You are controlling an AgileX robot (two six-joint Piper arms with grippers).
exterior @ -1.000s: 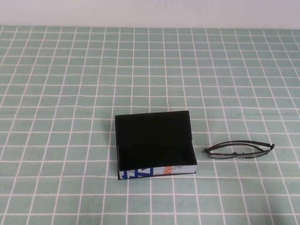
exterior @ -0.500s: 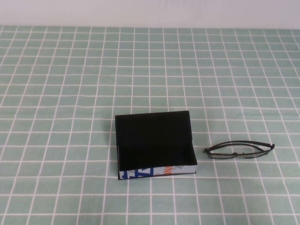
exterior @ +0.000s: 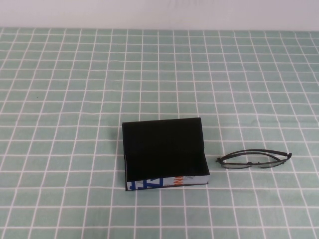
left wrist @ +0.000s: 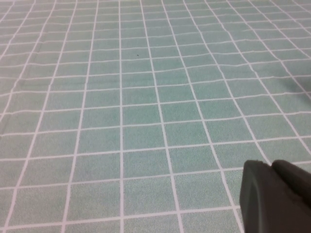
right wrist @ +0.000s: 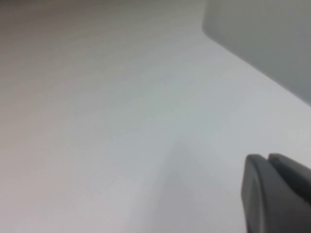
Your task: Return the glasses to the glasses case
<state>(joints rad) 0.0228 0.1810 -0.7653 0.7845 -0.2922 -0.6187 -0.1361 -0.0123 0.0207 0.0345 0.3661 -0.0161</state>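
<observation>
1. The glasses (exterior: 254, 160) lie folded on the cloth just right of the open glasses case (exterior: 164, 153) — long axis left to right.
2. Left gripper (left wrist: 277, 196) and right gripper (right wrist: 277, 194) sit out of the high view — the right arm's side is nearer, and both are shut, holding nothing.

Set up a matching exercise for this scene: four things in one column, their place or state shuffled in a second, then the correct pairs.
Column one:
1. thin dark wire-framed glasses
2. rectangular black glasses case with a white printed side
3. left gripper
4. right gripper

Column two:
A. open, black interior with nothing in it
B. over bare green checked cloth, outside the high view
C. folded on the cloth, on the robot's right of the case
D. faces a plain pale surface, outside the high view

Pairs: 1-C, 2-A, 3-B, 4-D
</observation>
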